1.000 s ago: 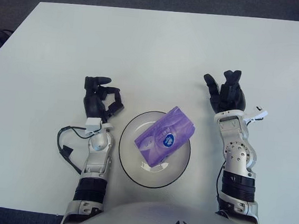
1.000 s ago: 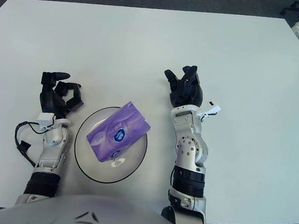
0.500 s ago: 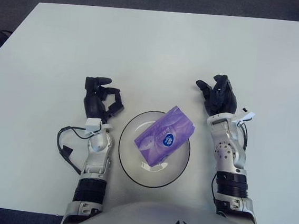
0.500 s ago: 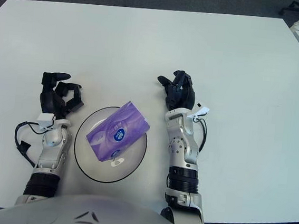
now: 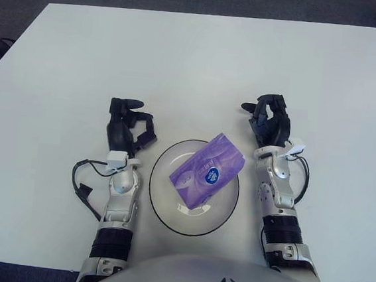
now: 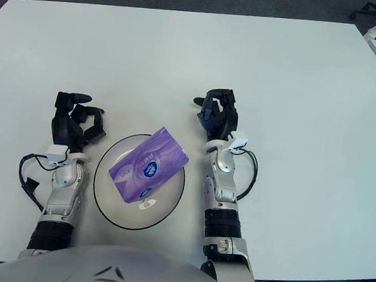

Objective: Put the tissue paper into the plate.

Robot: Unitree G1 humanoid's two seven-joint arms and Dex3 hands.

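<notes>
1. Already the tissue paper point(image 5: 206, 171), a purple soft pack with a blue round label on its top face, lies inside the plate point(image 5: 161, 204), a clear dish with a dark rim, set on the white bench point(image 5: 195, 62) just in front of the robot.
2. The pack sits slanted, one end leaning up on the far right rim and the other end down toward the middle of the plate; by how things lie, the placing looks done.
3. The right hand point(image 5: 267, 124) shows just beside the plate, to its right and a little beyond it. Its fingers point(image 5: 274, 100) are loosely curled and grip nothing.
4. The left hand point(image 5: 128, 129) shows just left of the plate, fingers likewise half curled around nothing.
5. As a judgement: the pack should be light and squashy, with a slick film wrap that may slide under hard fingertips. It is not fragile.
6. If it needed reseating, the best hold would be across its narrow width near the middle, pinching the two long sides, with gentle pressure so the wrap dents rather than slips.
</notes>
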